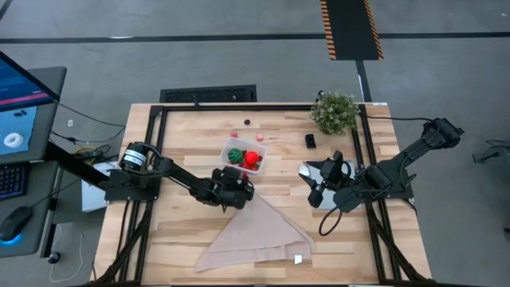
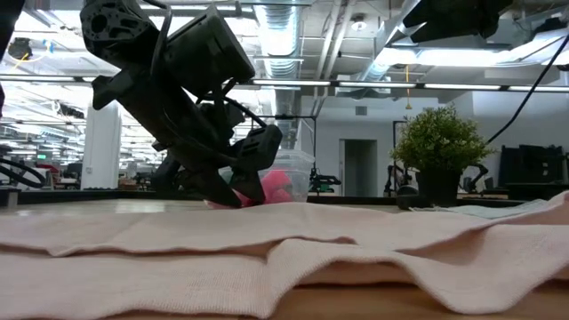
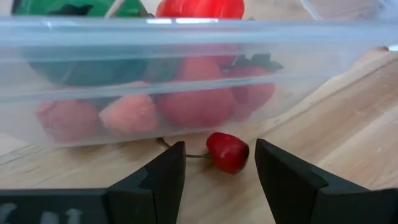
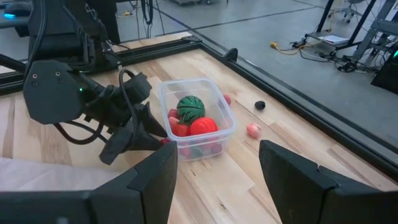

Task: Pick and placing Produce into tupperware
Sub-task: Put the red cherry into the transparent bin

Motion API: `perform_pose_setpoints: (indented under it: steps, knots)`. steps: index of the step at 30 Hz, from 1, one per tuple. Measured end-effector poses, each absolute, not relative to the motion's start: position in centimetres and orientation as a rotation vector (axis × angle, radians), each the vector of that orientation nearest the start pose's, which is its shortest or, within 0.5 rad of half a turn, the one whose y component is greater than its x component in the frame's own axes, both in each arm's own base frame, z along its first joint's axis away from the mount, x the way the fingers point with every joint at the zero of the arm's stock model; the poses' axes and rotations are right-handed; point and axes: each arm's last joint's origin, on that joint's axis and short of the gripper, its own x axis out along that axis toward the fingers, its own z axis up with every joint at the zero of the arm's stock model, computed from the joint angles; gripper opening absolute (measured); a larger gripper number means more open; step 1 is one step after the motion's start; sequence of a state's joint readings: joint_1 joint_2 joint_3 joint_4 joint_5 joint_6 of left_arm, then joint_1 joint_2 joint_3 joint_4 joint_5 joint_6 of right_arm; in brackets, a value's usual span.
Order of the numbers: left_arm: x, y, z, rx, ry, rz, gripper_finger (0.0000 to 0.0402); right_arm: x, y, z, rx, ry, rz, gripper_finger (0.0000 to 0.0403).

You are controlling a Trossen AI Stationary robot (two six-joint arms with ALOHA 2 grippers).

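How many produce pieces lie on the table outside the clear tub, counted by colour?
Red: 2 (cherry, red berry)
Pink: 1 (pink berry)
Dark: 1 (dark berry)
Total: 4

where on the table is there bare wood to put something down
Bare wood lies left of the clear plastic tub, up to the black frame rail, and between the tub and the bushy green potted plant. Crowded: around the left gripper and the beige folded cloth.
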State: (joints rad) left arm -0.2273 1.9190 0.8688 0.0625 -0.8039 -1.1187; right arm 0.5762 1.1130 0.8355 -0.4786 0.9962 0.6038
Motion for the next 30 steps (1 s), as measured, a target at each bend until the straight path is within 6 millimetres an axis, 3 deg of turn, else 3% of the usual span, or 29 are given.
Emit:
perform_pose_setpoints:
  steps: [9,23,30]
  knots:
    - [32.9,-5.0,9.5,-0.549,0.486,0.902,0.0178,19.4,9.7,27.4,0.044,0.389,-0.535,0.025]
    - [32.2,-6.8,9.2,-0.538,0.543,0.86,0.0074,19.4,9.7,27.4,0.05,0.388,-0.535,0.025]
    - [32.0,-8.1,9.3,-0.529,0.532,0.832,0.0067,19.4,9.7,27.4,0.052,0.387,-0.536,0.025]
